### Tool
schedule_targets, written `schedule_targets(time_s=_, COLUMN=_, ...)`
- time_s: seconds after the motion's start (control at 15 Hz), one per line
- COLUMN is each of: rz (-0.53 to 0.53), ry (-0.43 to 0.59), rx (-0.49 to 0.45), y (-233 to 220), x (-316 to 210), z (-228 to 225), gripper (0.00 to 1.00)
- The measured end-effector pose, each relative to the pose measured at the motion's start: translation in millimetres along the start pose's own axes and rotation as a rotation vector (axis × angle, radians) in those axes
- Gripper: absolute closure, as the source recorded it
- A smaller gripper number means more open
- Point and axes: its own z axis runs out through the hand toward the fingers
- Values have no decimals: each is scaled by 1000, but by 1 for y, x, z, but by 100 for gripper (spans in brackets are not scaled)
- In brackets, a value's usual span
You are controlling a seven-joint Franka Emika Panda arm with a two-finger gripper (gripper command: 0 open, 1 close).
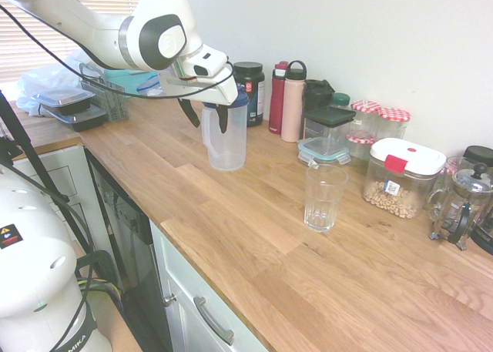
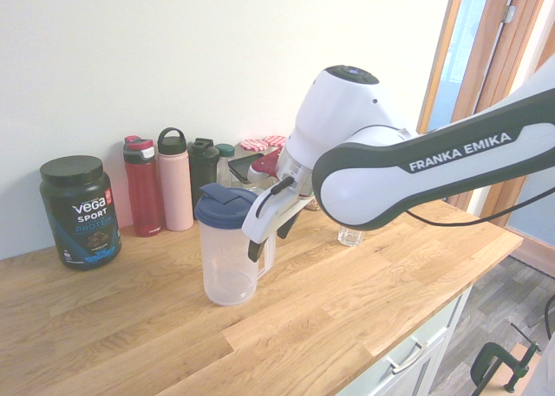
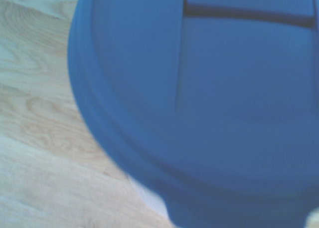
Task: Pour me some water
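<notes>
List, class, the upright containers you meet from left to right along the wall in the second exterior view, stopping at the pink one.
Black-lidded dark tub, red plastic bottle, pink bottle with black loop cap.

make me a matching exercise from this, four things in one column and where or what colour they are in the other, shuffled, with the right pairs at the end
Things
1. pitcher lid
2. drinking glass
3. claw
4. bottle with a black loop on its cap

Descriptions
A. pale pink, beside a red bottle
B. open, at the pitcher
C. blue, with a raised flap
D. clear, upright on the wooden counter

Right pairs
1-C
2-D
3-B
4-A
</notes>
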Motion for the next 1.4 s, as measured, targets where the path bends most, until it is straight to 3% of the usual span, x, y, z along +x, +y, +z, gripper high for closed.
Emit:
schedule_targets(time_s=0.73, rz=-19, ry=-10, rx=-4, y=-9, x=10, z=18, gripper=100)
schedule_targets(time_s=1.4, rz=-8, ry=-16, rx=-19, y=1, x=3, z=3, gripper=100)
